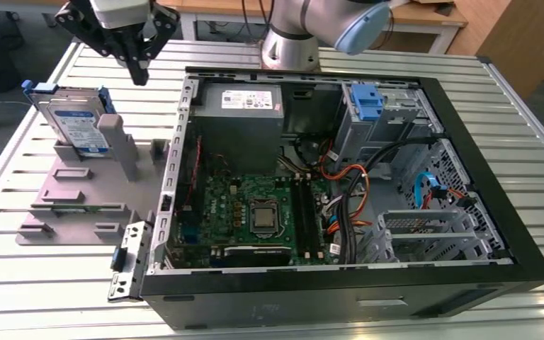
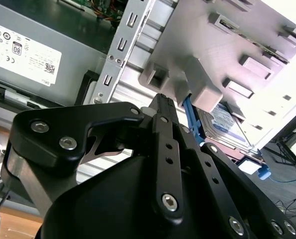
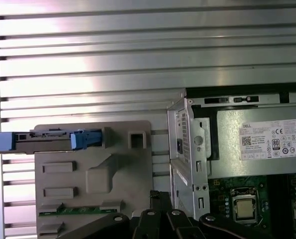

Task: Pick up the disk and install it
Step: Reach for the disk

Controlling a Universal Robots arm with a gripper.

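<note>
On the exterior view's left of the open case [image 1: 348,287], far along the desk [image 1: 8,212], I see the end effector [image 1: 139,71] clenched and empty near the disk [image 1: 71,120], which stands on edge in a grey holder [image 1: 83,191], presumably so its top edge is easy to grip.

An open black computer case [image 1: 348,297] lies on its side on a slatted aluminium table [image 1: 26,297]. Inside, a grey power-supply box [image 1: 239,106] with a white sticker sits at the far end, and the green motherboard [image 1: 253,212] lies below it with orange cables [image 1: 353,188] alongside. A bare blue bracket [image 1: 367,100] stands in the drive bay. Towards the exterior view's left, just beside the case wall, a grey fixture plate [image 1: 93,188] with raised blocks rests on the table
</note>
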